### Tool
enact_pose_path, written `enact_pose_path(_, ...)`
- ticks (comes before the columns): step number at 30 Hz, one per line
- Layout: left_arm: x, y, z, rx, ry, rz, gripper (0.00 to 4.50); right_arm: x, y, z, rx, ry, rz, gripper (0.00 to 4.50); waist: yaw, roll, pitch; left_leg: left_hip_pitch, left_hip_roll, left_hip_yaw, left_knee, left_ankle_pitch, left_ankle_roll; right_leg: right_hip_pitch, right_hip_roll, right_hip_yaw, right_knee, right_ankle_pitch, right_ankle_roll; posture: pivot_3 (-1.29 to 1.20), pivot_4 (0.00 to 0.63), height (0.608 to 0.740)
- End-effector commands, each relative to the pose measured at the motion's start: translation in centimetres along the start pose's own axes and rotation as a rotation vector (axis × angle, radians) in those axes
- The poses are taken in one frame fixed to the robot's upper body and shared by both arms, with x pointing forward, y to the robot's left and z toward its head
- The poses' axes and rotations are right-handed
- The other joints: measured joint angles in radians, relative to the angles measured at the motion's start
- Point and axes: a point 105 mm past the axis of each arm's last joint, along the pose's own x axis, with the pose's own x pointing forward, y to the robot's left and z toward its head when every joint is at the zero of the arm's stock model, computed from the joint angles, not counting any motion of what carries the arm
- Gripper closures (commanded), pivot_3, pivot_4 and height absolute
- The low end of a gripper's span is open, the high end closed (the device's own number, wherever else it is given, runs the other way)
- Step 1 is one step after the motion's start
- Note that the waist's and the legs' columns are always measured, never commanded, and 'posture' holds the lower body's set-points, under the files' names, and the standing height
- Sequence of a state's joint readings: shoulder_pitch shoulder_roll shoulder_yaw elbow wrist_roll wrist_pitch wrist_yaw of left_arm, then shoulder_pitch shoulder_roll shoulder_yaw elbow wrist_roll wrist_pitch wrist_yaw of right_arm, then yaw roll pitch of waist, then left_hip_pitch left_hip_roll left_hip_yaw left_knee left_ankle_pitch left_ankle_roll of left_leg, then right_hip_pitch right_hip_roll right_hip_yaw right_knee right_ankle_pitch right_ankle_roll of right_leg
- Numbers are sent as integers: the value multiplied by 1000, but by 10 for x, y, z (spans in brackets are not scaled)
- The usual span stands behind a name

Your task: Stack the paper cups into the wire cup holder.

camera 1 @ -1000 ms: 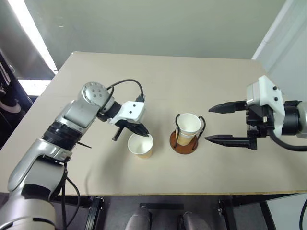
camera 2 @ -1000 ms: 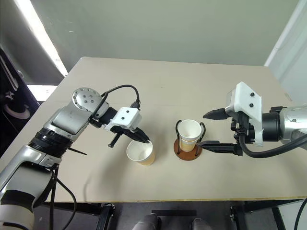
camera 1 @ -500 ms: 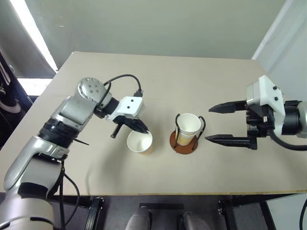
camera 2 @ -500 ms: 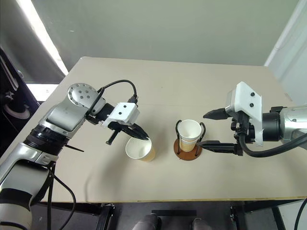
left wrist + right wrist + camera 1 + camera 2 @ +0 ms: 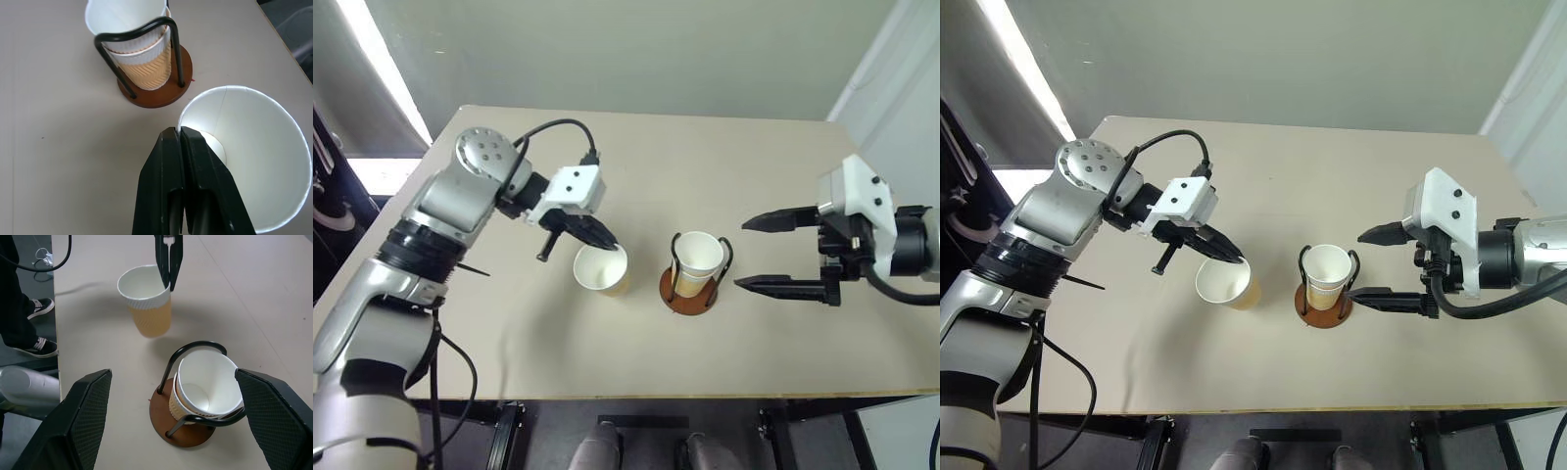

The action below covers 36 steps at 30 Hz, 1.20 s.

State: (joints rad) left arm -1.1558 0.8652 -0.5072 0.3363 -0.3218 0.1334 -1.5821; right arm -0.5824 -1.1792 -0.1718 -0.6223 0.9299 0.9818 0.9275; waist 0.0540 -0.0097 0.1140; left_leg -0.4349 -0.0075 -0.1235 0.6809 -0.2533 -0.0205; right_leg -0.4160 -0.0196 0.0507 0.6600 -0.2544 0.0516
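Paper cups (image 5: 203,382) sit nested in the wire cup holder (image 5: 690,291); left gripper (image 5: 182,142) pinches another cup's (image 5: 601,271) rim, right gripper (image 5: 781,253) is spread wide.

Even, fairly bright light is falling across the beige counter (image 5: 685,157), with a strip of strong glare burning out along the window edge (image 5: 382,78) at the robot's far left. Soft, diffuse shadows are pooling beside the paper cup (image 5: 602,271) and under the wire cup holder (image 5: 690,292). The head views are staying sharp throughout. In the right wrist view, the near claw fingers (image 5: 85,421) are looming large and slightly soft.
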Motion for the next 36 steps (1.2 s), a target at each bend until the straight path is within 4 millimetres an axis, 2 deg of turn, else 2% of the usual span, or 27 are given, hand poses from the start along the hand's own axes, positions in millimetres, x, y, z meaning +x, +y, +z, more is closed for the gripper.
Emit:
enact_pose_path(1,-19,5,16,43,-25,31,4449,-6,-3,7,-37,-11,-23,375,0,0,0,0,0,0,0,0,0,0,0,0,0,0,0,0,150,740)
enact_pose_path(3,-23,7,18,45,-26,44,4449,-7,-4,6,-35,-11,-25,375,0,0,0,0,0,0,0,0,0,0,0,0,0,0,0,0,150,740)
enact_pose_path(5,-26,10,19,48,-27,57,4500,-7,-4,6,-33,-9,-28,28,0,0,0,0,0,0,0,0,0,0,0,0,0,0,0,0,150,740)
enact_pose_path(6,-28,11,21,51,-29,65,4500,-7,-5,6,-33,-9,-32,5,0,0,0,0,0,0,0,0,0,0,0,0,0,0,0,0,150,740)
enact_pose_path(14,-45,26,45,78,-87,114,4500,-8,-6,2,-41,5,-35,5,0,0,0,0,0,0,-1,0,1,0,0,0,-2,0,0,0,150,740)
enact_pose_path(21,-52,30,66,93,-152,118,4500,-9,-7,-1,-20,2,-30,5,0,0,0,-1,0,1,-2,-1,1,0,0,1,-4,0,0,0,150,740)
enact_pose_path(32,-45,42,95,132,-230,89,4500,-9,-8,0,-48,7,-39,5,1,0,0,-1,0,2,-2,-2,3,0,0,2,-7,1,2,0,150,740)
enact_pose_path(36,-31,46,108,140,-254,37,4500,-10,-8,-1,-53,15,-45,5,3,0,0,-3,0,3,-2,-2,4,0,0,3,-10,2,3,0,150,740)
